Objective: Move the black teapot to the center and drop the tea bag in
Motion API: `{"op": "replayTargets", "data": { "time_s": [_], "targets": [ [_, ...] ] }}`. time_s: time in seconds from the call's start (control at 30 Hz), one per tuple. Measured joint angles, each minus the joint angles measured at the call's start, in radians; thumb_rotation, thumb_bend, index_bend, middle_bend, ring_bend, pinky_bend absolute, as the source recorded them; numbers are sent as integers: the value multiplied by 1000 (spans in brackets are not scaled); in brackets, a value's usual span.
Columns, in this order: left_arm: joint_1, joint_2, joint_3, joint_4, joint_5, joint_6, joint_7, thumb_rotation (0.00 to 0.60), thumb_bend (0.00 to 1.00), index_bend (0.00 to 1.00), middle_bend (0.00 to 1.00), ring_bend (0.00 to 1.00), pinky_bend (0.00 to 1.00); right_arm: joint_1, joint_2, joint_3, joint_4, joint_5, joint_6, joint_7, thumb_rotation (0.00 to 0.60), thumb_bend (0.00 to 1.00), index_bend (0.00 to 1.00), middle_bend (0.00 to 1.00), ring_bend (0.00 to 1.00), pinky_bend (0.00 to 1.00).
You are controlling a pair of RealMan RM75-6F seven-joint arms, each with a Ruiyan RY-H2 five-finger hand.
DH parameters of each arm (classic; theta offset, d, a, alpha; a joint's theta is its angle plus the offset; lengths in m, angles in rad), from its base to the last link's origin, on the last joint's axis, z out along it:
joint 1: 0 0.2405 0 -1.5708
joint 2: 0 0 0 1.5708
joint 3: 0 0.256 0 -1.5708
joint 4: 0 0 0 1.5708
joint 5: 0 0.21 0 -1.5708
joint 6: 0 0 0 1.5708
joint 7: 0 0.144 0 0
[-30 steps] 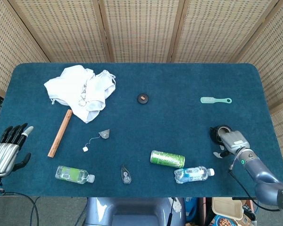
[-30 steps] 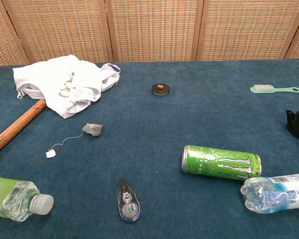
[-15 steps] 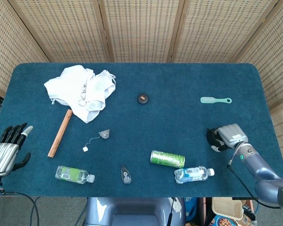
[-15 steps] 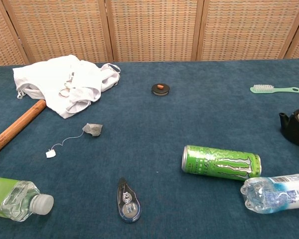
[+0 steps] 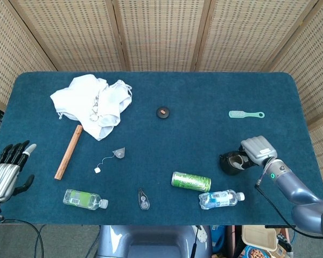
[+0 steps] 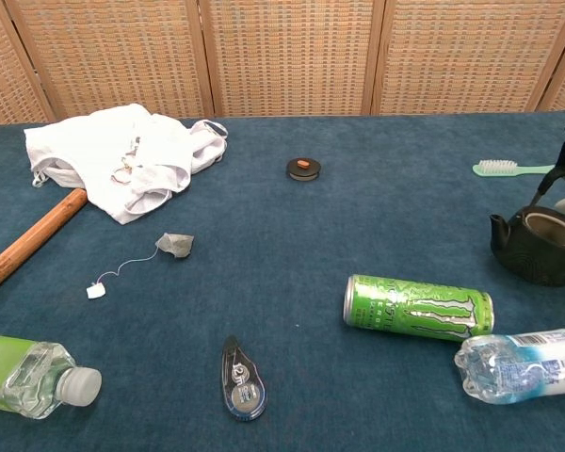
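Leftward, the heavy, rigid teapot [image 5: 232,162] is being dragged by the right hand [image 5: 255,150] clamped on its handle.

Lidless black teapot [image 6: 537,245] upright at right; tea bag [image 6: 176,245] lying left

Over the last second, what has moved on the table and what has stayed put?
The right hand has carried the black teapot from the table's right edge inward, toward the centre; it now sits just right of the green can, with the hand on its far side. The left hand stayed at the left edge, holding nothing. The tea bag, lid, bottles and cloth have not moved.
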Motion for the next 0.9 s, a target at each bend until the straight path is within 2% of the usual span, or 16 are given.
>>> {"op": "replayTargets", "data": {
  "time_s": [0.47,0.9],
  "targets": [
    [18,15,10,-11,19,25,-14,600,430,0,0,0,0,55,59,95,-116,-93,-86,126,341,460,754,763,813,771],
    [22,11,16,-4,26,25,-19,600,429,0,0,0,0,172,7,157,-94,-86,-137,138,345,460,754,759,813,771]
  ]
}}
